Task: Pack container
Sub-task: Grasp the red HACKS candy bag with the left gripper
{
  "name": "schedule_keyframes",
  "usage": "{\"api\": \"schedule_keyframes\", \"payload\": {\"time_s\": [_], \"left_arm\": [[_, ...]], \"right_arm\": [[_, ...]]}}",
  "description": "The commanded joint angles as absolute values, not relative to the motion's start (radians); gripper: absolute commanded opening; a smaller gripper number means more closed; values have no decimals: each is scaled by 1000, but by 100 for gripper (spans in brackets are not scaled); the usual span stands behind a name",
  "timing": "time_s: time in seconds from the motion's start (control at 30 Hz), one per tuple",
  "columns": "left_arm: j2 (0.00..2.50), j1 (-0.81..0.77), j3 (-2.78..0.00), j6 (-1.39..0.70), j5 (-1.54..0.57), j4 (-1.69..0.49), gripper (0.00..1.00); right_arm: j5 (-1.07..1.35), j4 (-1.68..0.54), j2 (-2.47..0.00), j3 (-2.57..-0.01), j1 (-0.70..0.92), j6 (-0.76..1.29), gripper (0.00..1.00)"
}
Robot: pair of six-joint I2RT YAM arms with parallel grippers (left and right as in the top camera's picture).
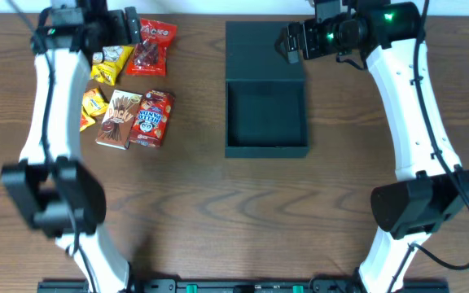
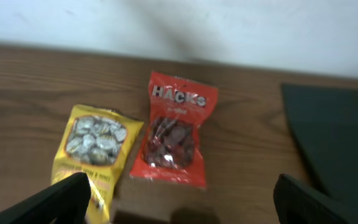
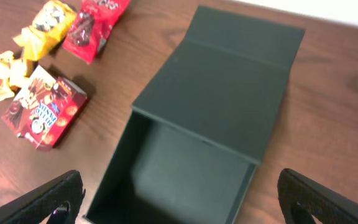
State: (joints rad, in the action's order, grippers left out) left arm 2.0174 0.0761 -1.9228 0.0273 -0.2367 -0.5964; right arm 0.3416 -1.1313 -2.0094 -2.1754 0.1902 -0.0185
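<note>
The container (image 1: 267, 148) is a dark teal-black box standing open in the middle of the table, its flap lid (image 1: 263, 50) laid flat behind it. Its inside shows bare in the right wrist view (image 3: 185, 174). My right gripper (image 1: 291, 41) is open and empty, above the lid's far right part; in its wrist view (image 3: 188, 205) the fingers frame the box. My left gripper (image 1: 131, 28) is open and empty above the far left snacks; in its wrist view (image 2: 179, 208) it hovers near a red Hacks packet (image 2: 176, 130) and a yellow packet (image 2: 95, 146).
The snacks lie left of the box: the red Hacks packet (image 1: 150, 46), the yellow packet (image 1: 111, 63), a small yellow packet (image 1: 92, 107), a brown stick-biscuit box (image 1: 119, 119) and a red snack box (image 1: 153, 118). The table's back edge is just behind the lid.
</note>
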Motion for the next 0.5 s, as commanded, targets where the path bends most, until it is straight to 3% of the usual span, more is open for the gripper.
{"api": "schedule_keyframes", "payload": {"time_s": [0.0,0.47], "left_arm": [[2149,78,-2064,107,-238,-627,95],[2468,17,-2210,160,-260,-522,95]], "right_arm": [[348,-1158,-2021,-2171,202,-17,99],[348,-1177,-2061,-2157,211,-35,99]]}}
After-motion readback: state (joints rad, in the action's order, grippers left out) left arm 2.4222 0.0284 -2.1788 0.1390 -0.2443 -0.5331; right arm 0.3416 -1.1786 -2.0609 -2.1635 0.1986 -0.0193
